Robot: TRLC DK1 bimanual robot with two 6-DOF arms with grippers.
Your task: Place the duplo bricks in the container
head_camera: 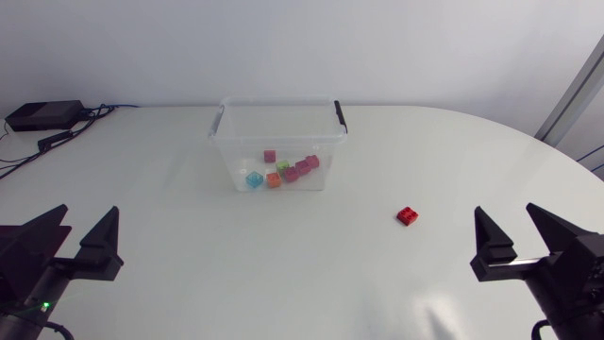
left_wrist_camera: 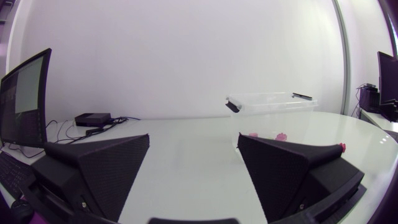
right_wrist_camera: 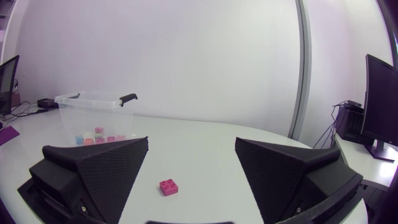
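Observation:
A clear plastic container [head_camera: 279, 142] with black handles stands at the table's back middle, with several coloured duplo bricks [head_camera: 281, 170] inside. One red brick [head_camera: 408, 215] lies on the table to its right. My right gripper [head_camera: 521, 236] rests open at the front right, and its wrist view shows the red brick [right_wrist_camera: 168, 186] on the table ahead, between the open fingers' lines. My left gripper [head_camera: 74, 238] rests open at the front left. In its wrist view the container [left_wrist_camera: 273, 115] stands ahead, beyond the gripper [left_wrist_camera: 194, 168], and a bit of the red brick [left_wrist_camera: 341, 147] peeks over one finger.
A black box [head_camera: 42, 115] with cables [head_camera: 94, 118] sits at the table's back left corner. White tabletop [head_camera: 283, 255] stretches between the grippers and the container.

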